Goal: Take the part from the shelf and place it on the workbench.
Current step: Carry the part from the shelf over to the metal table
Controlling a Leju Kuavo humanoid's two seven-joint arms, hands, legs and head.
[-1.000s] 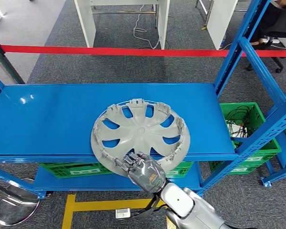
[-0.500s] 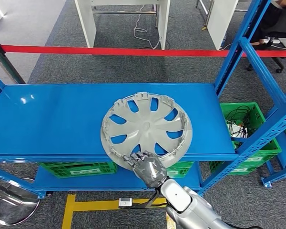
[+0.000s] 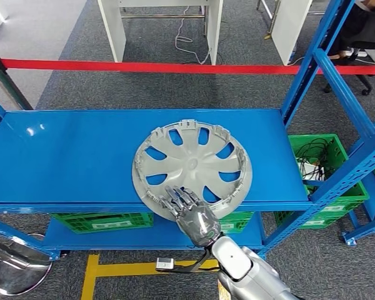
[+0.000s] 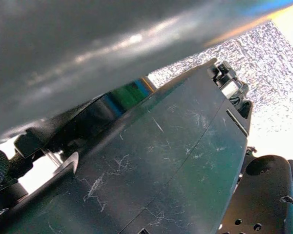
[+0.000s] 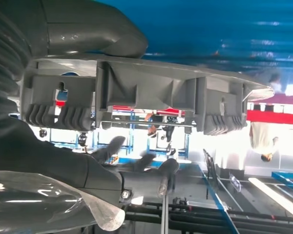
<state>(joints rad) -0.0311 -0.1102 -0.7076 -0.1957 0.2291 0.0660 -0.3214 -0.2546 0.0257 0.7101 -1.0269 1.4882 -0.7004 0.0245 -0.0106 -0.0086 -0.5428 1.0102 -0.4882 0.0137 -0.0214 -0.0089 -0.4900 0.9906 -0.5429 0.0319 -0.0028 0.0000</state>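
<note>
One hand at the rim of a wheel cover on the blue shelf

One robot hand, the right hand (image 3: 191, 213), reaches up from below at the front edge of the blue shelf (image 3: 72, 156). Its fingers (image 3: 179, 197) lie spread over the near rim of the grey wheel cover (image 3: 192, 167). In the right wrist view the thick grey thumb (image 5: 97, 34) sits on one face of the cover's rim (image 5: 148, 95) while the darker fingers (image 5: 145, 168) are on the other face, apart from it with a gap between, so the hand brackets the edge; whether it is actually clamping the cover I cannot tell.

The wheel cover lies flat on the shelf's top board, right of the middle, with its near edge hanging slightly over the front lip. It is round, with curved spokes, openings showing blue through them, and small clips standing up around its rim.

Under the top board sits a lower blue board with a green crate (image 3: 103, 220) on it. To the right, past the shelf's slanted blue uprights (image 3: 313, 59), a second green crate (image 3: 329, 169) holds dark cables. A red barrier tape (image 3: 129, 65) stretches across the grey carpet behind the shelf, and white furniture legs (image 3: 115, 31) stand beyond it. A yellow floor line (image 3: 129, 269) runs below the shelf
</note>
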